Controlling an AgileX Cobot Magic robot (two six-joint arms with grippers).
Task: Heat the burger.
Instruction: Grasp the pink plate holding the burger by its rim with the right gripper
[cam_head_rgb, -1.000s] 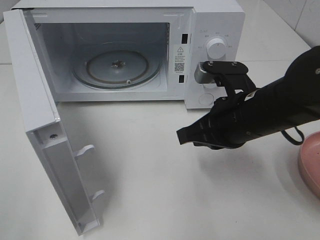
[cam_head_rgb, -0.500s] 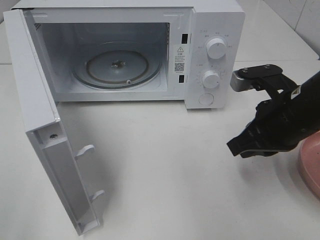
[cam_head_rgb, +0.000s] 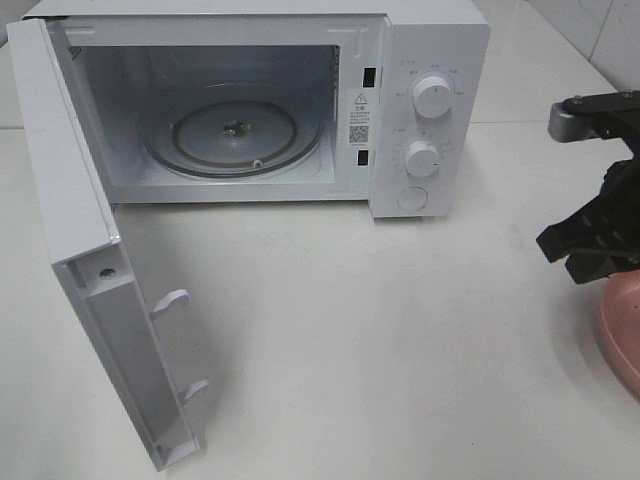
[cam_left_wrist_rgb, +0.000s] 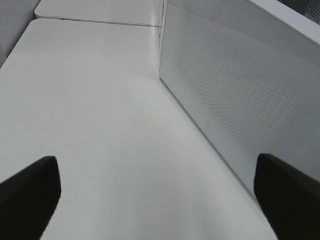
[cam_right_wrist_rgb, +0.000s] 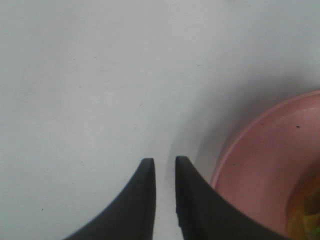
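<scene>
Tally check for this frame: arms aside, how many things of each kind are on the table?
Microwave: 1
Pink plate: 1
Burger (only an edge shows, on the plate): 1
Total: 3

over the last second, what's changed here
The right gripper swung from in front of the microwave dials off to the right and is now beside the pink plate. Its jaws stand a narrow gap apart, holding nothing. Unchanged: the door is open, the turntable is bare, and the left gripper is open.
</scene>
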